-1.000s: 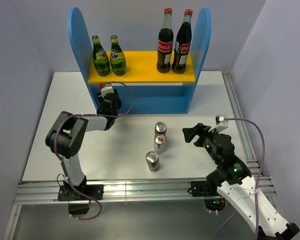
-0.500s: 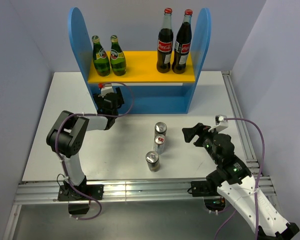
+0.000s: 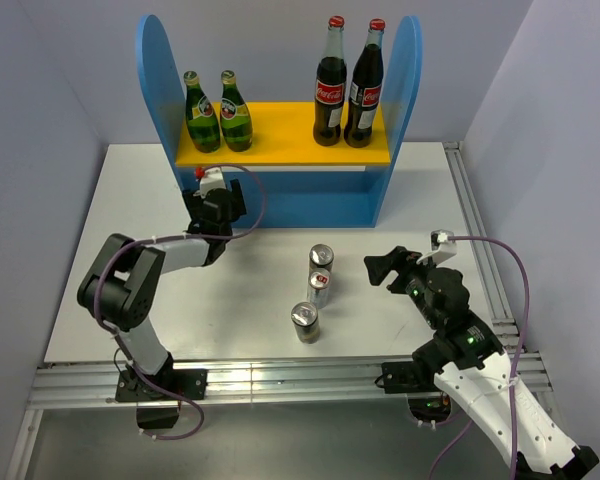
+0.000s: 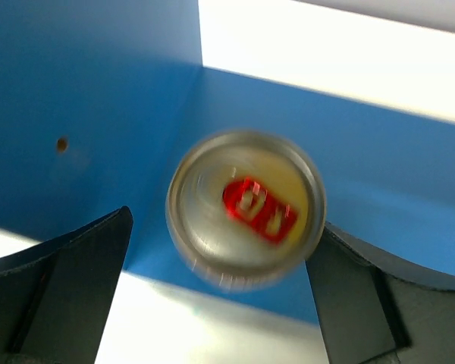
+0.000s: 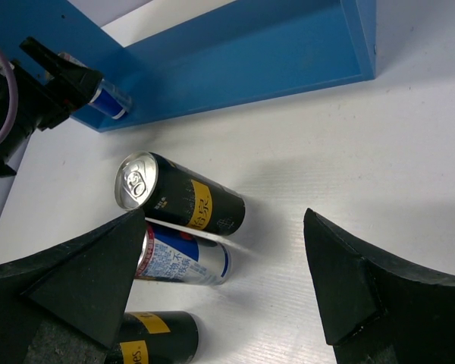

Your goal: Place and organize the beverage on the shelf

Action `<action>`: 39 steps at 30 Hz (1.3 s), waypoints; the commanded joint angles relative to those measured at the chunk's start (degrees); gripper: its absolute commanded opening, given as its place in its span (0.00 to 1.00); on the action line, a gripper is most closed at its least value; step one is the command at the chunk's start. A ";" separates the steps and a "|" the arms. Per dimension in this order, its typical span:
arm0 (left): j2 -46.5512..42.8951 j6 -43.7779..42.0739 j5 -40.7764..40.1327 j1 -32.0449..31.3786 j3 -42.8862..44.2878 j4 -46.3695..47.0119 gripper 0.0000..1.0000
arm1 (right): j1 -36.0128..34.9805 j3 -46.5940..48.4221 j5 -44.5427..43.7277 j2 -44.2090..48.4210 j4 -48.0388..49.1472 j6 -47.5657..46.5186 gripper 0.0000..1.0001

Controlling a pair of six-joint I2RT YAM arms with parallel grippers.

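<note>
The shelf (image 3: 280, 130) holds two green bottles (image 3: 218, 112) on the left of its yellow board. A silver-blue can with a red tab (image 4: 246, 208) stands in the lower level's left corner, its top (image 3: 204, 174) just showing under the board. My left gripper (image 3: 217, 190) is open around it; the left finger stands clearly off the can, the right finger close beside it. On the table stand a dark can (image 3: 322, 257), a silver-blue can (image 3: 320, 286) and another dark can (image 3: 304, 320). My right gripper (image 3: 382, 268) hovers open, right of them, holding nothing.
Two tall cola bottles (image 3: 347, 85) with red caps occupy the right of the yellow board. The shelf's blue back (image 5: 250, 53) and side panels wall in the lower level. The table's right edge has a metal rail (image 3: 475, 240).
My left gripper has opened and let go of the silver-blue can, which now stands in the shelf's lower left corner. The left arm's elbow has swung left. The right arm has not moved.
</note>
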State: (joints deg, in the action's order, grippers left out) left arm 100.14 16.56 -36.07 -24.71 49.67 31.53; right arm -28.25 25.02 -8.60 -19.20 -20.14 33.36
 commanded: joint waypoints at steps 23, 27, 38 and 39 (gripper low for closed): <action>-36.48 6.11 -3.82 -23.77 -14.86 -18.68 0.99 | -0.40 -1.02 0.87 2.15 2.12 -0.76 0.91; -43.43 9.54 -2.87 -29.95 -18.11 -23.87 0.99 | -0.40 -0.93 0.69 2.15 2.12 -0.76 0.91; -45.57 12.53 3.47 -38.48 -24.96 -24.33 0.99 | -0.31 -1.02 -0.01 2.42 1.95 -0.58 0.91; -44.69 12.80 2.95 -38.92 -25.32 -23.71 0.99 | -0.40 -0.93 -0.10 2.50 1.95 -0.58 0.91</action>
State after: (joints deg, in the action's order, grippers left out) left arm 52.97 27.55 -34.24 -62.37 26.06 6.57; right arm -28.25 23.92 -7.92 -17.37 -20.12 33.36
